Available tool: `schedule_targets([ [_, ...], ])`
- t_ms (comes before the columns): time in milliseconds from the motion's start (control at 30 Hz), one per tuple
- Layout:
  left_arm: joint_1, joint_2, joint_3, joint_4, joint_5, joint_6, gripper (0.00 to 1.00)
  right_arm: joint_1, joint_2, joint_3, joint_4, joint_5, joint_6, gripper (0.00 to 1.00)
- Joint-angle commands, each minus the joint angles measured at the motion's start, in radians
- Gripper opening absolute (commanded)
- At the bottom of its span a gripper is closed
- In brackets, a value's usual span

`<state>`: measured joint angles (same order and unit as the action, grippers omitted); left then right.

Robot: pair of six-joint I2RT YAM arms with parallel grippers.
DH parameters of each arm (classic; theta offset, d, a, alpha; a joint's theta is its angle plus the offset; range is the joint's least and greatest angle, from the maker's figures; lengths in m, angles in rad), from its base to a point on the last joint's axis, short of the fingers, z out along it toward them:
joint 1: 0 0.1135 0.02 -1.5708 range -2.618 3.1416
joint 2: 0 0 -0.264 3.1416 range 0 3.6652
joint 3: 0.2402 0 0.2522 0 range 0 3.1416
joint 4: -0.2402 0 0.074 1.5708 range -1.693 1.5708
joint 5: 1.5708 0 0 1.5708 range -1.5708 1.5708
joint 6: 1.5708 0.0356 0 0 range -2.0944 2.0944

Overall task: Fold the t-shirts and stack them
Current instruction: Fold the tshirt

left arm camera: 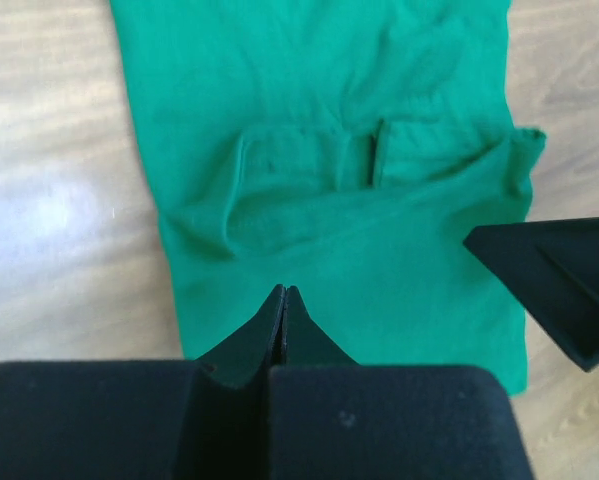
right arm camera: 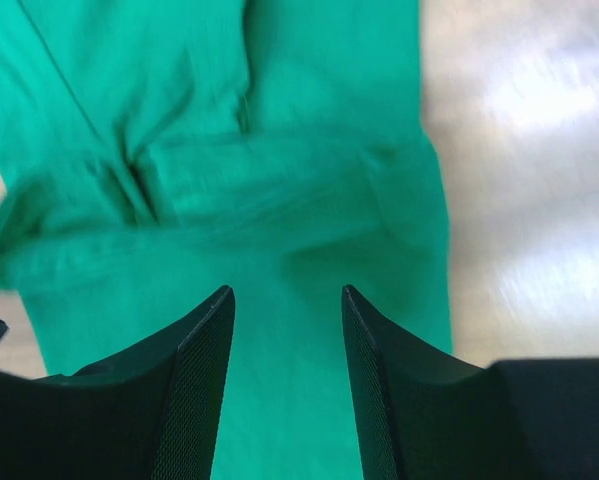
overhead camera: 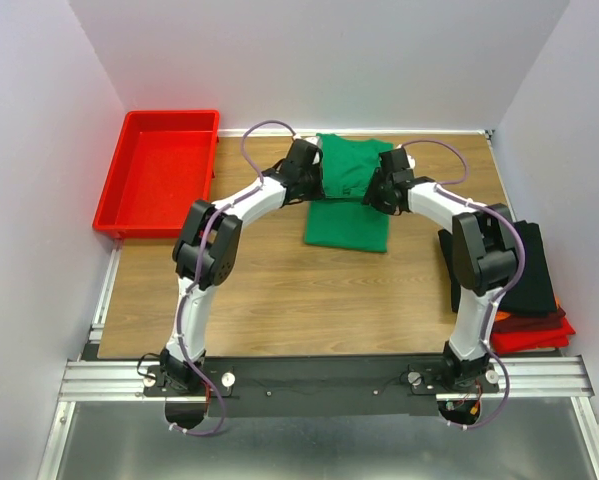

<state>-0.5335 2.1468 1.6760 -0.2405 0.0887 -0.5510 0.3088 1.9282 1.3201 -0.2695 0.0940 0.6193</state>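
A bright green t-shirt (overhead camera: 349,215) lies partly folded on the wooden table, its far part bunched into a ridge (left arm camera: 329,190). My left gripper (left arm camera: 284,290) hovers over the shirt's left side, shut, with no cloth showing between its tips. Over the right side my right gripper (right arm camera: 287,292) stands open, and only green cloth (right arm camera: 279,100) shows between its fingers. One right fingertip (left arm camera: 559,280) pokes into the left wrist view. At the table's right edge lies a stack of folded t-shirts, black (overhead camera: 514,265) on top of orange and red (overhead camera: 534,335).
A rigid red plastic tray (overhead camera: 159,170) sits at the back left, partly off the table. White walls close in the back and both sides. Bare wood (overhead camera: 279,290) stretches between the green shirt and the arm bases.
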Motion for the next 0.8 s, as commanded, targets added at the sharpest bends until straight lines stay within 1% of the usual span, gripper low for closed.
schedule_targets([
  [0, 0.006, 0.08, 0.111, -0.017, 0.013, 0.028, 0.0, -0.004, 0.087, 0.086, 0.016, 0.009, -0.018, 0.54],
  [167, 0.012, 0.183, 0.224, -0.054, 0.003, 0.045, 0.0, -0.007, 0.178, 0.171, 0.015, 0.024, -0.02, 0.53],
  [267, 0.024, 0.235, 0.281, -0.071, 0.009, 0.043, 0.02, -0.008, 0.202, 0.189, 0.015, 0.023, -0.02, 0.53],
  [300, 0.029, 0.239, 0.289, -0.068, 0.014, 0.042, 0.05, -0.008, 0.207, 0.192, 0.016, 0.023, -0.017, 0.53],
  [367, 0.041, 0.237, 0.287, -0.04, 0.025, 0.042, 0.16, -0.008, 0.215, 0.203, 0.015, 0.024, -0.021, 0.54],
  [400, 0.044, 0.234, 0.284, -0.031, 0.029, 0.042, 0.27, -0.008, 0.225, 0.206, 0.015, 0.021, -0.023, 0.55],
  [433, 0.049, 0.229, 0.28, -0.02, 0.035, 0.043, 0.3, -0.008, 0.227, 0.208, 0.015, 0.019, -0.024, 0.55],
  [533, 0.061, 0.213, 0.28, 0.007, 0.037, 0.04, 0.35, -0.008, 0.239, 0.209, 0.015, 0.015, -0.035, 0.57],
  [700, 0.067, 0.214, 0.28, 0.004, 0.022, 0.028, 0.35, -0.007, 0.25, 0.196, 0.013, -0.014, -0.047, 0.57],
  [767, 0.067, 0.202, 0.237, 0.001, 0.0, -0.009, 0.32, -0.001, 0.256, 0.182, 0.013, -0.02, -0.047, 0.57],
])
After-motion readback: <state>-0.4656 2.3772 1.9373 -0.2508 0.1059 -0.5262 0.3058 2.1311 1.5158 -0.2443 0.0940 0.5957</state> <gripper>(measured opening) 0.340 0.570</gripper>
